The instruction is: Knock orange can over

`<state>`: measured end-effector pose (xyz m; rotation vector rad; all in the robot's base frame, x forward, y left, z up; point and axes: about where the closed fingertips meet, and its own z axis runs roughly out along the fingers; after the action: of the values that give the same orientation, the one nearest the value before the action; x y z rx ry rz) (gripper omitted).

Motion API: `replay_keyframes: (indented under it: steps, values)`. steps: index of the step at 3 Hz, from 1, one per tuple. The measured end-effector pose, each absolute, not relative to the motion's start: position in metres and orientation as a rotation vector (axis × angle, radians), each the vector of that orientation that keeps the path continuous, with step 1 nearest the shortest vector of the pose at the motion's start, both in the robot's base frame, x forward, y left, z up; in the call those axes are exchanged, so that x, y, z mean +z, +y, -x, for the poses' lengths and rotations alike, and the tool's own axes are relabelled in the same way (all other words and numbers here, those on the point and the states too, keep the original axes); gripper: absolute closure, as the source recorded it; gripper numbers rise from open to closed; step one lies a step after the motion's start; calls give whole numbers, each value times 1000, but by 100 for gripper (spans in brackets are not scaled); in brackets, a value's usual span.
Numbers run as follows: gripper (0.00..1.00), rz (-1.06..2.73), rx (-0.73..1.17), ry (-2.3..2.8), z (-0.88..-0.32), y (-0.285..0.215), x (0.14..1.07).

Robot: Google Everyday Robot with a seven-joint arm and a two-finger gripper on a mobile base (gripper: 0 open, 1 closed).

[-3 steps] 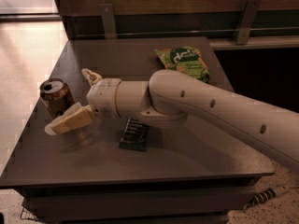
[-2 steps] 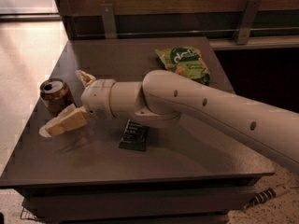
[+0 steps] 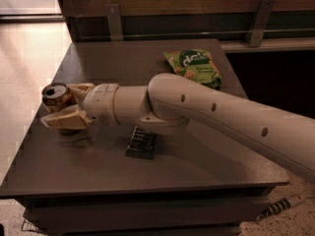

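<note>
The orange can (image 3: 55,94) stands near the left edge of the dark grey table (image 3: 88,171), its silver top showing. My gripper (image 3: 61,105) is at the can with its tan fingers spread. One finger (image 3: 81,87) is behind and to the right of the can. The other finger (image 3: 63,120) is in front of it and hides its lower part. The fingers touch or nearly touch the can. The white arm (image 3: 206,112) reaches in from the right.
A black bar (image 3: 141,142) lies on the table under the arm's wrist. A green snack bag (image 3: 195,67) lies at the back right. A wall with metal brackets (image 3: 114,21) runs behind the table. Pale floor (image 3: 24,58) lies to the left.
The gripper has moved left to the can, and its fingers now sit on either side of it. The can stands about where it was.
</note>
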<state>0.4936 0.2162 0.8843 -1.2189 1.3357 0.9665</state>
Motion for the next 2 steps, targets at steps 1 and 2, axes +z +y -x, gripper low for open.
replay_keyframes:
  steps: [1, 2]
  values:
    - [68, 1223, 968, 1332, -492, 219, 885]
    - [93, 1227, 969, 1329, -491, 220, 886]
